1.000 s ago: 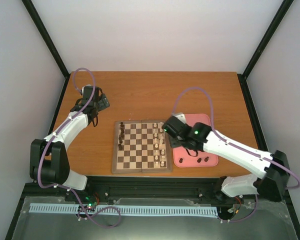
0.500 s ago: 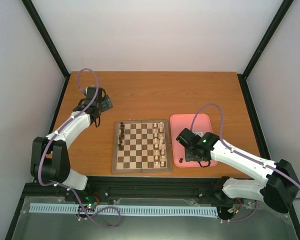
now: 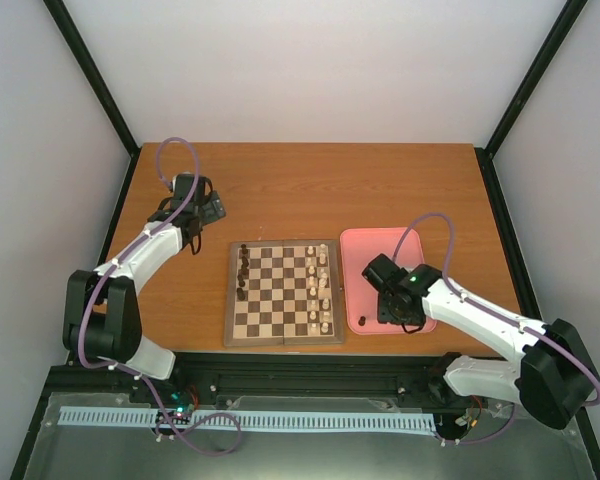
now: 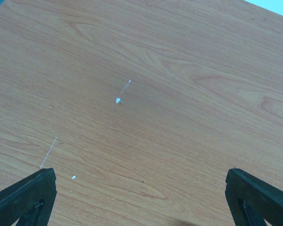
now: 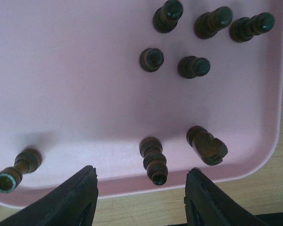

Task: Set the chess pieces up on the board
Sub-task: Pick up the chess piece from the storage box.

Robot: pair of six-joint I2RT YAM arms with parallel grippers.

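The board (image 3: 276, 330) lies mid-table. A few dark chess pieces (image 3: 243, 270) stand along its left side and cream-white ones along its right. Several more dark chess pieces are in the pink tray (image 5: 61, 70). One of them, a standing piece (image 5: 153, 160), is between my right gripper's (image 5: 141, 195) open fingers, untouched. A knight (image 5: 206, 146) lies just right of it and another piece (image 5: 16, 169) far left. In the top view my right gripper (image 3: 392, 308) hangs over the tray's near part. My left gripper (image 4: 141, 202) stands wide open over bare table, back left of the board (image 3: 208, 208).
The pink tray (image 3: 365, 245) sits right of the board, its near rim (image 5: 132, 186) just ahead of my right fingertips. Several other dark pieces (image 5: 193, 66) are grouped in the tray's near part. Cream-white pieces (image 3: 320, 290) fill the board's right columns.
My right arm has swung from the board's right edge back and down over the near part of the pink tray, its jaws narrowing a little. The left arm has barely shifted.
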